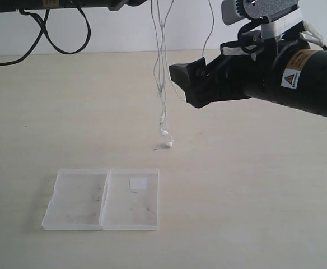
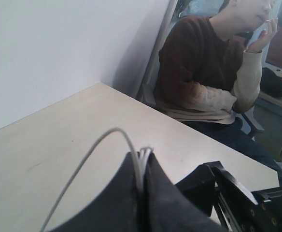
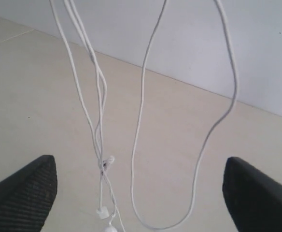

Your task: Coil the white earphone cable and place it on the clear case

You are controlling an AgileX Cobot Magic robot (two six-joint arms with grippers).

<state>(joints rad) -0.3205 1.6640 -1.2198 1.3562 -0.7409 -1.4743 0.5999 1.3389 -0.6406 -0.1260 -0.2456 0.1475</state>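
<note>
Wide-spread right end effector (image 1: 181,85) faces white earphone cable (image 1: 162,89) pinched by left end effector (image 2: 142,159); clear case (image 1: 76,202) nearby.

A plain white wall (image 1: 124,28) fills the top of the exterior frame above the pale beige matte tabletop (image 1: 253,190). Past the table's corner my left wrist sees a seated person in a brown sweater (image 2: 199,63).
</note>
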